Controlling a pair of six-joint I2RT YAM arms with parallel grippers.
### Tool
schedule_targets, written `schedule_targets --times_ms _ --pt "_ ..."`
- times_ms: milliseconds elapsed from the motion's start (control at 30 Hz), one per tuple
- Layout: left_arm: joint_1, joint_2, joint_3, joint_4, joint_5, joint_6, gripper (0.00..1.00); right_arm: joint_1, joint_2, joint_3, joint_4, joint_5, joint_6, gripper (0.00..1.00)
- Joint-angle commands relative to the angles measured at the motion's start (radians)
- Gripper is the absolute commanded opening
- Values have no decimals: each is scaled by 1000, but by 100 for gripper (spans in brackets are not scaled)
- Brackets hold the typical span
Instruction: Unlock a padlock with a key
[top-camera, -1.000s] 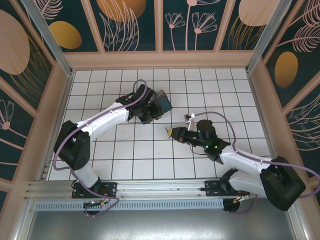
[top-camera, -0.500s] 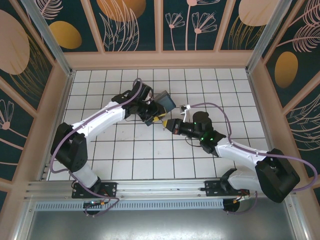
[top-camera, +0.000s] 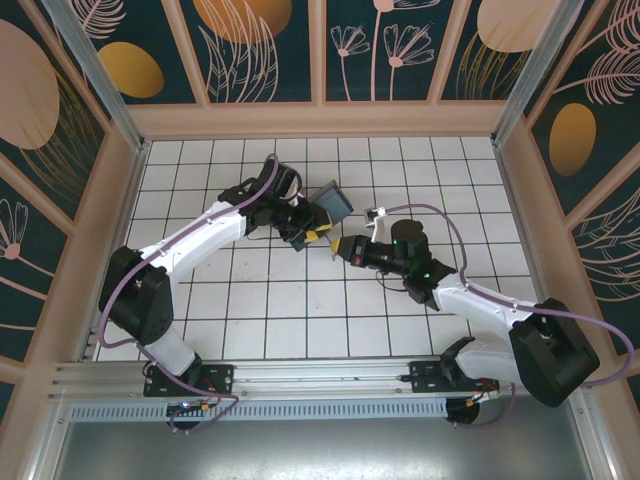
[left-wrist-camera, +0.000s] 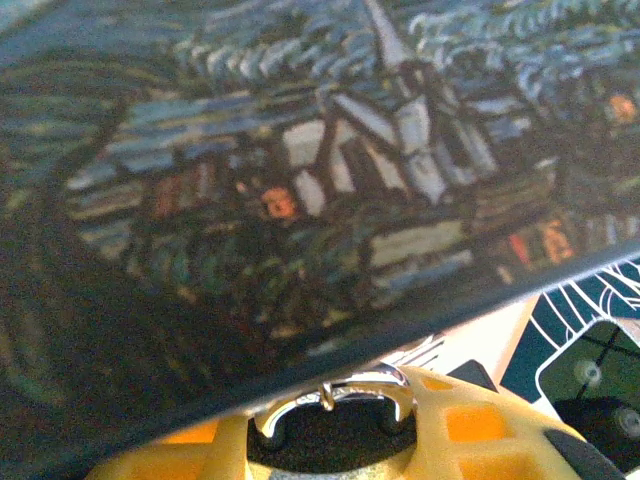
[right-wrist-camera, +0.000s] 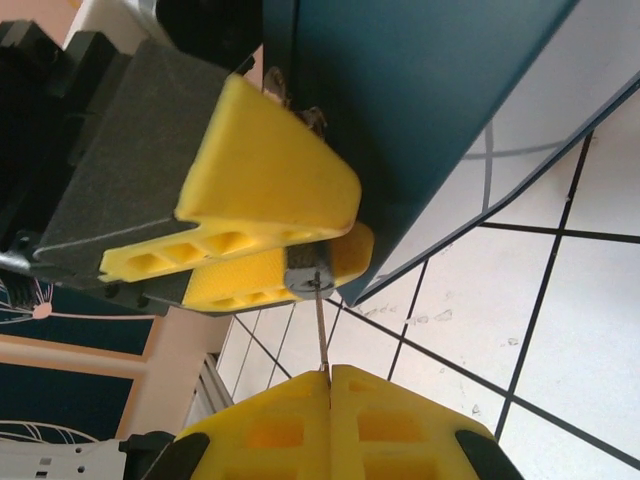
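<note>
- Right wrist view: the key (right-wrist-camera: 319, 325) is pinched at one end in the closed right gripper (right-wrist-camera: 328, 372). Its thin shaft is aimed at the underside of the padlock (right-wrist-camera: 308, 276); whether the tip is already in cannot be told.
- The padlock is clamped between the narrowly set yellow fingers of the left gripper (right-wrist-camera: 335, 232) and held off the tabletop (right-wrist-camera: 560, 330), near its middle and a little toward the far edge.
- The key is judged light, stiff, thin and slippery. It is easily twisted in the pads, so it is best gripped flat across its head.
- The padlock is judged small, hard and smooth. It is best held across the body, with the shackle (left-wrist-camera: 335, 396) left free.
- A painted box (right-wrist-camera: 420, 110) is seen just beside the padlock; whether the shackle is hooked to it cannot be told. The keyhole is crowded by the box and the left fingers.
</note>
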Motion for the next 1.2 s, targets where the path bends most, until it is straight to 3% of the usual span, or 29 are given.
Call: schedule_targets --times_ms 0,1167 --pt "5 -27 14 49 39 24 20 -19 -14 -17 18 -29 -12 0" --pt "6 -26 2 31 9 62 19 -24 -6 8 64 -57 -8 0"
